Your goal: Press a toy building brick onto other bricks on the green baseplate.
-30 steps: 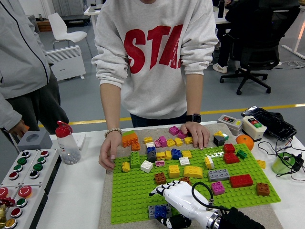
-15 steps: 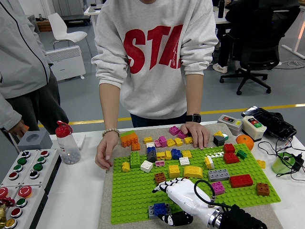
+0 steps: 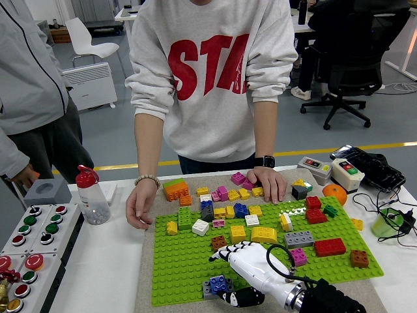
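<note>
Right hand (image 3: 244, 267), white with a black forearm, reaching in from the lower right corner over the near part of the green baseplate (image 3: 179, 261). Fingers (image 3: 225, 252) spread and relaxed, stretched leftward above the studs, gripping nothing. Thumb curled low near the plate's front edge, just beside a blue brick (image 3: 219, 284) sitting on grey bricks (image 3: 208, 291) at that edge; whether touching or a hair apart, cannot tell. Brown brick (image 3: 219, 242) just past the fingertips, further in.

Left hand out of view.

Scattered across the far half of the baseplate: yellow, white, green, pink, red and grey bricks, among them a long red brick (image 3: 330, 246) and a grey one (image 3: 298, 238) towards the right. Orange brick (image 3: 176, 190) off the plate's far left corner.

Standing at the far side, a person in a grey sweatshirt: one hand (image 3: 141, 207) hanging loosely at the plate's far left corner, the other hand (image 3: 267, 182) resting flat on the table beside small pink and yellow bricks.

On the left of the table, a clear bottle (image 3: 92, 196) with a red cap and a panel of push buttons (image 3: 29, 238). To the right, an orange fruit (image 3: 334, 193).
</note>
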`<state>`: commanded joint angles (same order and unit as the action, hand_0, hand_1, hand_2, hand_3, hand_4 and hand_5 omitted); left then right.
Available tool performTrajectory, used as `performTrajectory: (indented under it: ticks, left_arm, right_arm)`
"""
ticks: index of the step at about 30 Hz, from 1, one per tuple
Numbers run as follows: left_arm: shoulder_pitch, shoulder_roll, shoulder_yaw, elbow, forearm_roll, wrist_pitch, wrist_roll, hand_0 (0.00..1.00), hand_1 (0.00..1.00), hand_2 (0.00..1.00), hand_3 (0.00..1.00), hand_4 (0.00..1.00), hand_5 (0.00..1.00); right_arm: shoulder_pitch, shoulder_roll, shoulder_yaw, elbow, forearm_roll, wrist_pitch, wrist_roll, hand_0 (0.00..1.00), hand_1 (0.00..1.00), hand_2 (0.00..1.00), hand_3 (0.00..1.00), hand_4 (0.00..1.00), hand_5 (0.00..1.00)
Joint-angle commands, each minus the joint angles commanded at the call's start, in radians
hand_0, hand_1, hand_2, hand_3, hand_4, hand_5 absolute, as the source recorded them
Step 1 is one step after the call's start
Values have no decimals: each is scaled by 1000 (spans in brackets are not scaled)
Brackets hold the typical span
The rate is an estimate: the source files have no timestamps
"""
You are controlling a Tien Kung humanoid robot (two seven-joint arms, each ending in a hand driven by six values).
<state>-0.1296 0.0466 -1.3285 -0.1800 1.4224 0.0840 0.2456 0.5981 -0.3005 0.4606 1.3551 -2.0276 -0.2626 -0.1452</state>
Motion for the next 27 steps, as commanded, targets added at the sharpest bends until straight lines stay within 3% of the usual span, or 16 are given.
performTrajectory:
  ticks: [27]
  left_arm:
    - [-2,2,2,0,-5,-1,-3,659,683,679,577,293,998]
  right_arm:
    - [3,4,15,3,-2,-3,-4,741,778,845,788,735,318]
